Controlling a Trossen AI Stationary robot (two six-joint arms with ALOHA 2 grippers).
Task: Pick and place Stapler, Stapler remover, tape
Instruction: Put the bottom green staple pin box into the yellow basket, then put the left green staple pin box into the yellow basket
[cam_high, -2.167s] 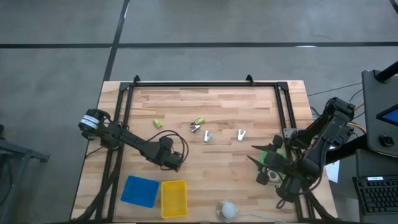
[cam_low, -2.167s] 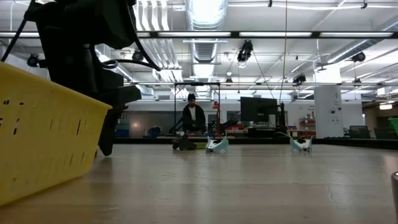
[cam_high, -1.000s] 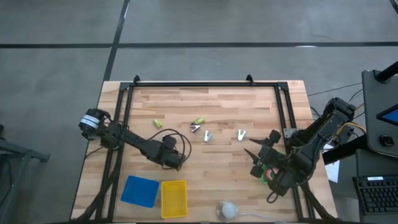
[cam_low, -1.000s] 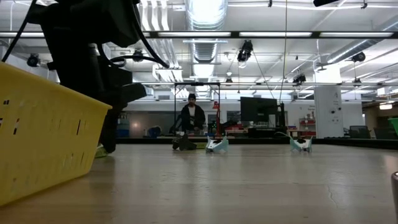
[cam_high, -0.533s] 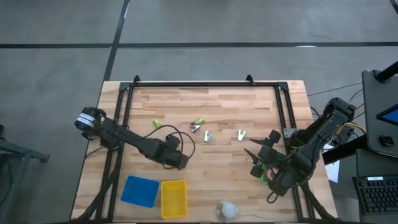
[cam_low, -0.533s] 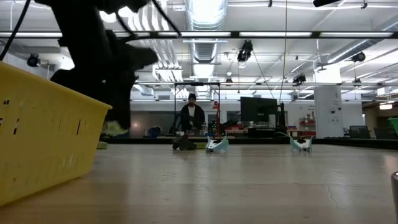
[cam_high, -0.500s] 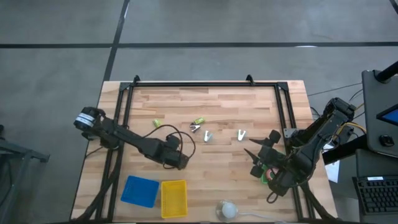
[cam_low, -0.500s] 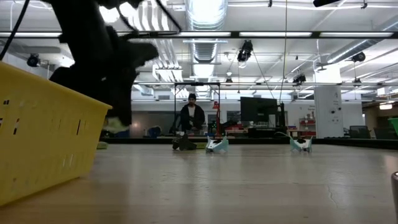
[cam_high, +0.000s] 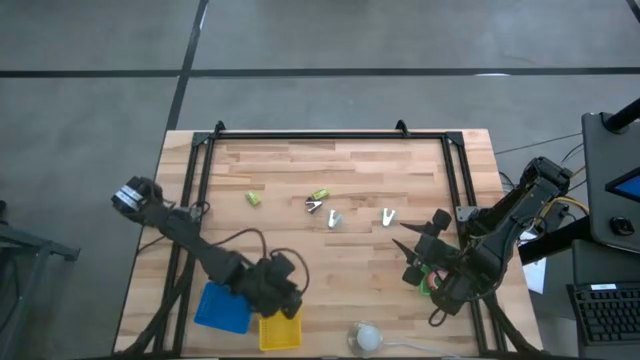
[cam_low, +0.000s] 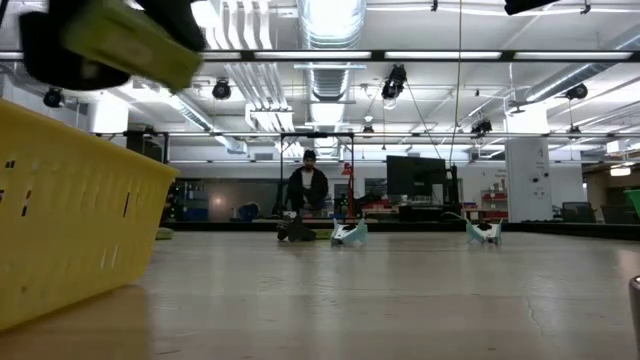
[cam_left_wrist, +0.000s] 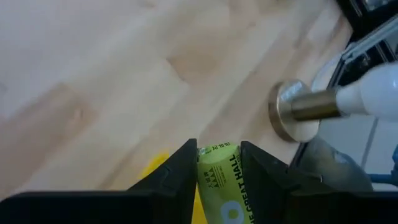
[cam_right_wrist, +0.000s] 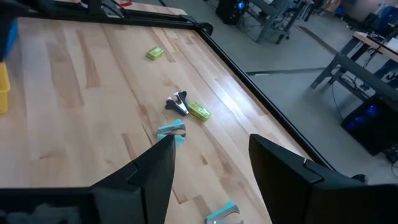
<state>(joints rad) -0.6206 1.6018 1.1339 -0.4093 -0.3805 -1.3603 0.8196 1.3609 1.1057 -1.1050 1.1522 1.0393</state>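
Note:
My left gripper (cam_high: 283, 293) hangs over the yellow basket (cam_high: 279, 322) at the table's near edge, shut on a green stapler (cam_left_wrist: 217, 175). The low view shows this stapler (cam_low: 130, 45) high above the basket's wall (cam_low: 70, 230). Two more green staplers (cam_high: 254, 199) (cam_high: 319, 194) lie flat on the table's far half. Three staple removers (cam_high: 313, 206) (cam_high: 333, 218) (cam_high: 387, 216) lie beside them. My right gripper (cam_high: 408, 262) waits open at the right side, its wrist view (cam_right_wrist: 211, 140) looking across the table. A reddish tape roll shows partly under my right arm. My left gripper pinches the green stapler between its two fingers (cam_left_wrist: 180, 168), one on each long side near the front end (cam_left_wrist: 217, 155). The stapler lies along the fingers. It is lifted clear and tilted (cam_low: 150, 52), above the yellow basket.
A blue bin (cam_high: 222, 308) sits left of the yellow basket. A white bulb on a round metal base (cam_high: 365, 338) (cam_left_wrist: 298, 112) stands right of it near the table's near edge. A black rail frame (cam_high: 310, 135) rims the table. A person stands far behind the table (cam_low: 310, 185).
My left gripper has risen from the middle of the table with the green stapler and carried it toward the near edge. It has gone from beside the basket to above it. The stapler, earlier low by the table, is now lifted clear. My right arm has shifted a little.

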